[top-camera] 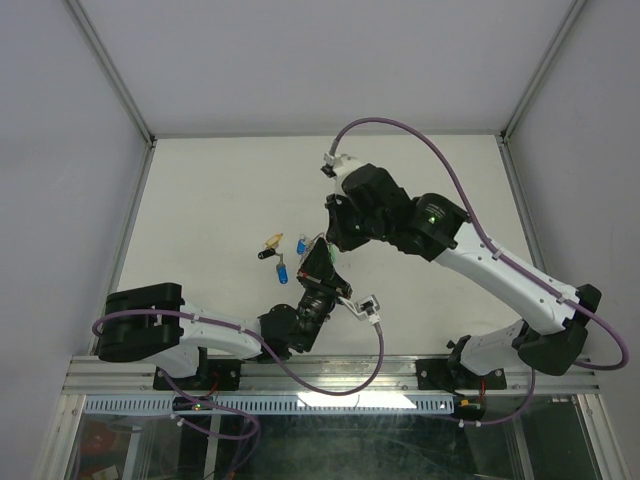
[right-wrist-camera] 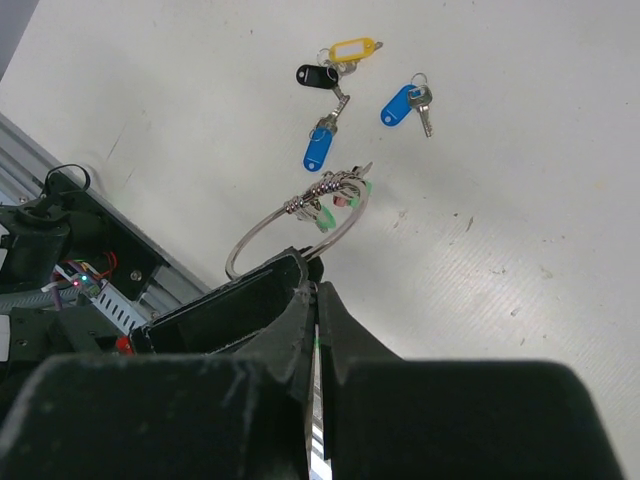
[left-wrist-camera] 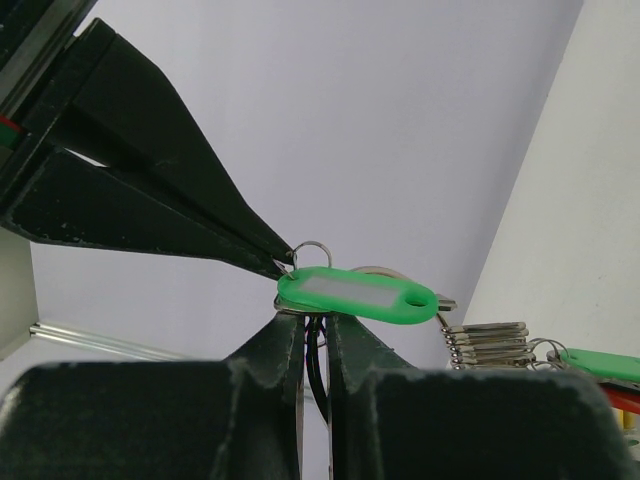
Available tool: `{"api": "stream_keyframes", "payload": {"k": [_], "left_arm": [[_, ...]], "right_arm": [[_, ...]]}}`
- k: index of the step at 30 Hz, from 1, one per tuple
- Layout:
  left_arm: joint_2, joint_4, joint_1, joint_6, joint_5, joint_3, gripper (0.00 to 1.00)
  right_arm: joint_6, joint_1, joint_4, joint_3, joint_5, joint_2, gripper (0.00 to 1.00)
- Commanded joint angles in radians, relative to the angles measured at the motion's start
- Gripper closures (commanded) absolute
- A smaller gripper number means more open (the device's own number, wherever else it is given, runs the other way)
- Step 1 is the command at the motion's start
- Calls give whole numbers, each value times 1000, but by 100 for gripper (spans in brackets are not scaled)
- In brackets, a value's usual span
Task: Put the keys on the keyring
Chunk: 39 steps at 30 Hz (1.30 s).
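Left wrist view: left gripper [left-wrist-camera: 312, 335] has its jaws closed, with a thin dark wire running down the slit between the fingers. The wire reads as the near arc of the keyring [right-wrist-camera: 248, 230], though it is in shadow.

The green-tagged key [left-wrist-camera: 355, 297] lies flat across the left fingertips, with the keyring's silver open end showing at the tag's 3 o'clock end. Its small split ring [left-wrist-camera: 311, 248] stands at the 9 o'clock end.

The right gripper [right-wrist-camera: 314, 290] enters this view from 10 o'clock. Its jaws are closed, with the tips pinched on the tag's 9 o'clock end at the split ring. In the right wrist view a thin silver strip and a speck of green show in the slit between its fingers.

At 4 o'clock of the green-tagged key is a stack of silver keys seen edge-on, bunched together. Past them is a second green tag [left-wrist-camera: 600, 365].

Right wrist view: the keyring is held off the table [top-camera: 200, 200], and its bunch of keys [right-wrist-camera: 322, 190] sits at the ring's 1 o'clock.

Four loose keys lie on the table at 12 o'clock of the keyring:
- yellow-tagged key [right-wrist-camera: 350, 48], touching the black-tagged key
- black-tagged key [right-wrist-camera: 317, 75]
- blue-tagged key [right-wrist-camera: 318, 150], nearest the ring
- second blue-tagged key [right-wrist-camera: 398, 105], apart at 3 o'clock of the others

Top view: the two grippers meet tip to tip near the table's centre.
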Motion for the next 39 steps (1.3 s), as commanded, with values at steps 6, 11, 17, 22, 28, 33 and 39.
{"api": "stream_keyframes", "payload": {"k": [6, 11, 17, 22, 28, 33, 39], "left_arm": [[-21, 47, -8, -11, -3, 7, 100], [-22, 48, -9, -11, -3, 8, 100], [-22, 51, -9, -9, -2, 8, 100], [-20, 55, -9, -7, -4, 8, 100], [-20, 57, -9, -7, -5, 7, 100], [-21, 59, -9, -5, -4, 8, 100], [-21, 65, -7, -2, -6, 8, 100]], "right_arm": [[-1, 20, -46, 75, 89, 34, 100], [14, 28, -75, 101, 125, 56, 100], [35, 31, -115, 130, 167, 77, 100], [48, 33, -153, 156, 187, 95, 100], [58, 32, -207, 191, 204, 119, 100], [59, 32, -237, 204, 205, 134, 100], [69, 30, -269, 205, 230, 128, 100]]}}
